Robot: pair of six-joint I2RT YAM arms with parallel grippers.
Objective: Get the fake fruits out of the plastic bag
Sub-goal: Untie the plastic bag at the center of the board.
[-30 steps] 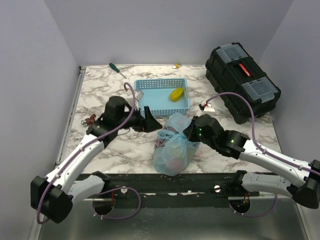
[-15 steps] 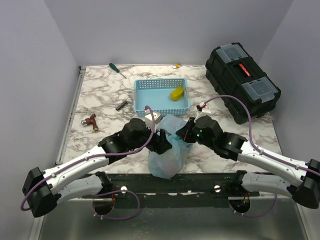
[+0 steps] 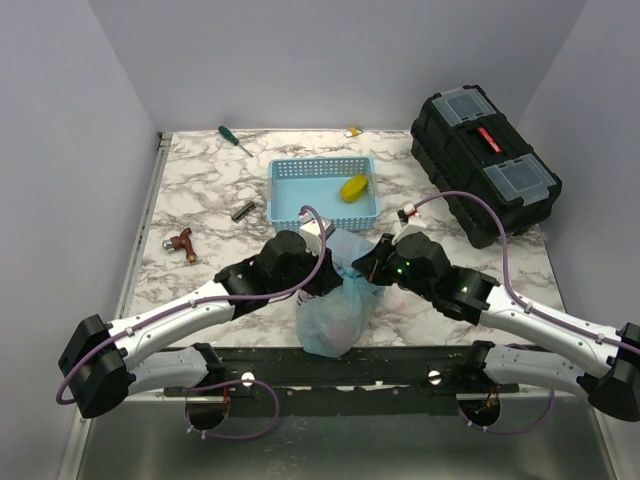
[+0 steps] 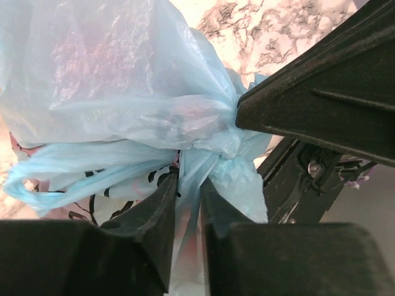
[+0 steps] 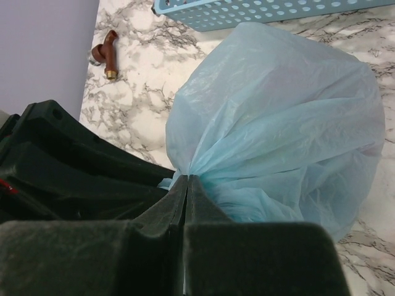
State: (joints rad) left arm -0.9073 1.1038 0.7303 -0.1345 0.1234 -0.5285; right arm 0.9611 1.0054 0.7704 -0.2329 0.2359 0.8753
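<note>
The light-blue plastic bag [image 3: 334, 312] stands bunched near the table's front edge, its neck pulled up between both grippers. My right gripper [image 5: 187, 179] is shut on a gathered fold of the bag [image 5: 278, 123]. My left gripper [image 4: 189, 183] has its jaws drawn close on a strip of the plastic bag [image 4: 123, 80] just below the knot. The right gripper's black fingers [image 4: 308, 111] meet it from the right. A faint reddish tint of fake fruits [image 4: 86, 55] shows through the plastic. One yellow fruit [image 3: 353, 187] lies in the blue basket [image 3: 320, 165].
A black toolbox [image 3: 485, 165] fills the back right. A green-handled screwdriver [image 3: 235, 138] lies at the back. A brown tap fitting [image 3: 182, 243] sits at the left and a small metal piece [image 3: 243, 210] lies beside the basket.
My left arm swung from beside the basket over to the bag and its jaws narrowed onto the neck. The bag was pulled more upright. The right gripper kept its hold.
</note>
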